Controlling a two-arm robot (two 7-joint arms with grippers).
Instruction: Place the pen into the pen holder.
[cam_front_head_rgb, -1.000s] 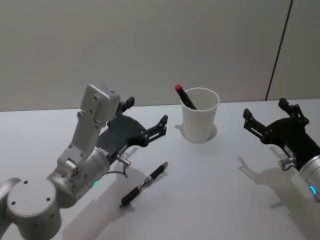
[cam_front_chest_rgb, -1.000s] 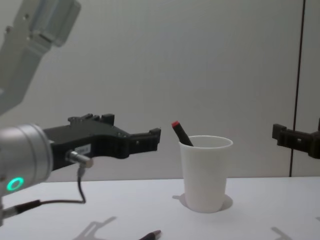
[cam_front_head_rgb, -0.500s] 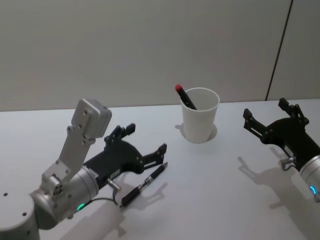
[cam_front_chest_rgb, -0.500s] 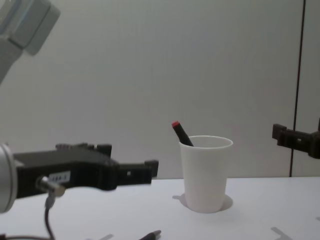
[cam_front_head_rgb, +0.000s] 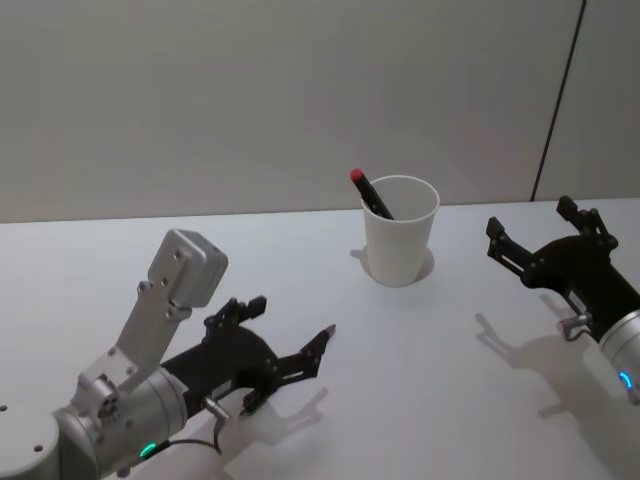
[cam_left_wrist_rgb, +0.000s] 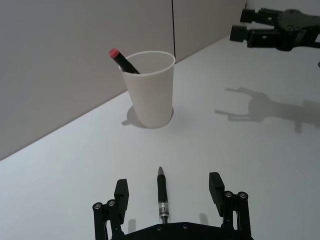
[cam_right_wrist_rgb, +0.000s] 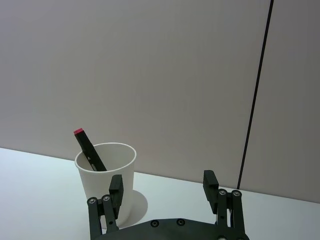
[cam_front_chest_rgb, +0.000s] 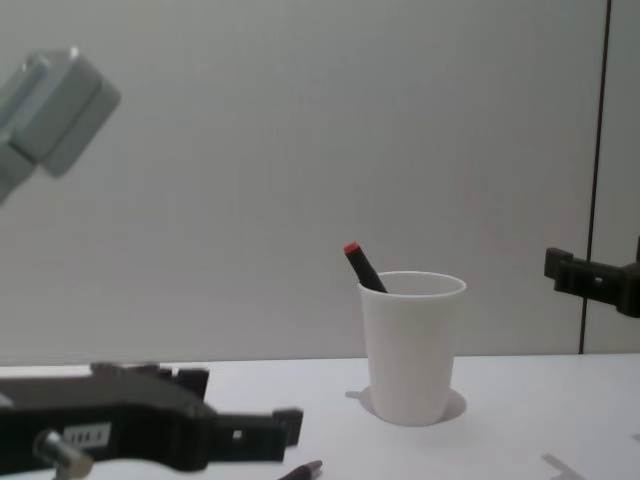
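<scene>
In the head view, the left gripper (cam_front_head_rgb: 288, 332) is low over the near left part of the white surface (cam_front_head_rgb: 440, 380). Its jaws are open on both sides of the black pen (cam_front_head_rgb: 322, 337), whose tip shows past them. The white paper cup (cam_front_head_rgb: 400, 245) stands near the far edge and holds a black marker with a red cap (cam_front_head_rgb: 370, 193). The right gripper (cam_front_head_rgb: 530, 217) hangs at the right side, well apart from the cup, with open jaws.

In the left wrist view, the pen (cam_left_wrist_rgb: 161, 197) lies flat between the two fingers and touches neither. It points toward the cup (cam_left_wrist_rgb: 150, 90).

In the right wrist view, the right gripper (cam_right_wrist_rgb: 163, 180) faces the cup (cam_right_wrist_rgb: 129, 175), with its jaws spread.

In the chest view, the left gripper (cam_front_chest_rgb: 243, 400) is just above the surface, and the pen tip (cam_front_chest_rgb: 305, 468) shows beside it at the near edge.
</scene>
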